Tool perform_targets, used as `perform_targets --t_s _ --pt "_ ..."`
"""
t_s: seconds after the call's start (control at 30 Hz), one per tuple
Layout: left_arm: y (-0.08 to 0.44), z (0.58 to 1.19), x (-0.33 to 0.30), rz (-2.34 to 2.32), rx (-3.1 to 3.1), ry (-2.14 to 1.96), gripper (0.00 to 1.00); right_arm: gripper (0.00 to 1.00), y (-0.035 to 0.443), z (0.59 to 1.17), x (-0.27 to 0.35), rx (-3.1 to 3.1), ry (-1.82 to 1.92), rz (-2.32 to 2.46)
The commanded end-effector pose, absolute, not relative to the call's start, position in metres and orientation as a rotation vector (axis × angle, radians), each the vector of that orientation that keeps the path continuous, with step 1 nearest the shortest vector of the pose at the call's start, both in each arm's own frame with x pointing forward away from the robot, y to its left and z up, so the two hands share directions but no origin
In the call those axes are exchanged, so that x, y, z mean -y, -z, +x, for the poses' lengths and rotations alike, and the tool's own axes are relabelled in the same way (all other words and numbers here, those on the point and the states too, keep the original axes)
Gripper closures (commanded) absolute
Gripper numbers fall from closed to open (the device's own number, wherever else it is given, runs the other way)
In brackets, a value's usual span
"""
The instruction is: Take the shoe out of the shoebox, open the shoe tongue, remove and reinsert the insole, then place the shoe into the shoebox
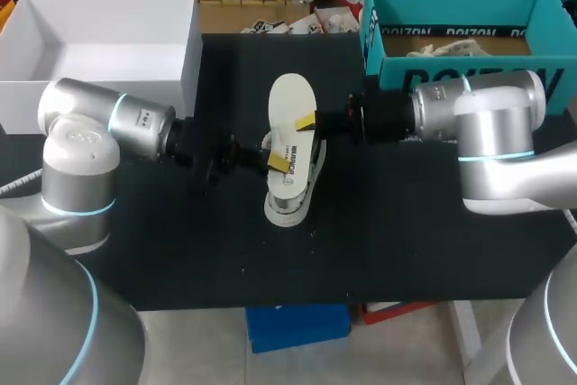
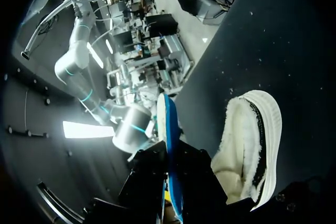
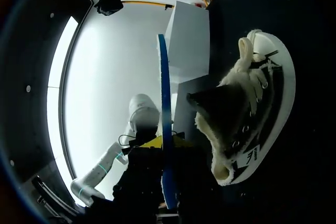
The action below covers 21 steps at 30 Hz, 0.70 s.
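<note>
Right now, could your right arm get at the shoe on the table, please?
Probably not yet: the shoe lies just beneath, but the right pincer is shut on the insole held over it, as is the left pincer. It would need to let go first.

Black table [image 1: 180, 250] bears shoe [image 1: 287, 208]; white box [image 1: 187, 69]; teal shoebox [image 1: 406, 71].

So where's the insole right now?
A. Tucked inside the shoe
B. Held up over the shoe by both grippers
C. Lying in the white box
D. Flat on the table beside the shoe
B: the insole is out of the shoe and up above it, with the left gripper and the right gripper each pinching one edge.
</note>
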<state>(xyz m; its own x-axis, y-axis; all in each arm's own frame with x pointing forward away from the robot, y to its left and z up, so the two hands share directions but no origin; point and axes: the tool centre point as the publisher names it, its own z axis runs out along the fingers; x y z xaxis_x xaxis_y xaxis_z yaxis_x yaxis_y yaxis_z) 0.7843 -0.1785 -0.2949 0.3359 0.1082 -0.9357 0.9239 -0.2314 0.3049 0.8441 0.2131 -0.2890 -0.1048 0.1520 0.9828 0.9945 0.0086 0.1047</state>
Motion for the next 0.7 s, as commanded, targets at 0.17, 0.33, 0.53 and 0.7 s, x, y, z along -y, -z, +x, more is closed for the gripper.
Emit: perform_targets --t_s 0.17,0.33,0.53,0.7 --pt "0.291 0.782 0.176 1.732 -1.052 0.920 0.00 1.00 0.288 0.843 -0.214 1.403 1.210 -1.275" --pt "0.279 0.772 0.164 1.961 -1.177 0.763 0.00 1.00 0.288 0.843 -0.214 1.403 1.210 -1.275" --pt "0.259 0.759 0.151 2.295 -1.256 0.465 0.00 1.00 0.288 0.843 -0.214 1.403 1.210 -1.275" --pt "0.246 0.747 0.152 2.564 -1.307 0.067 0.00 1.00 0.288 0.843 -0.214 1.403 1.210 -1.275"
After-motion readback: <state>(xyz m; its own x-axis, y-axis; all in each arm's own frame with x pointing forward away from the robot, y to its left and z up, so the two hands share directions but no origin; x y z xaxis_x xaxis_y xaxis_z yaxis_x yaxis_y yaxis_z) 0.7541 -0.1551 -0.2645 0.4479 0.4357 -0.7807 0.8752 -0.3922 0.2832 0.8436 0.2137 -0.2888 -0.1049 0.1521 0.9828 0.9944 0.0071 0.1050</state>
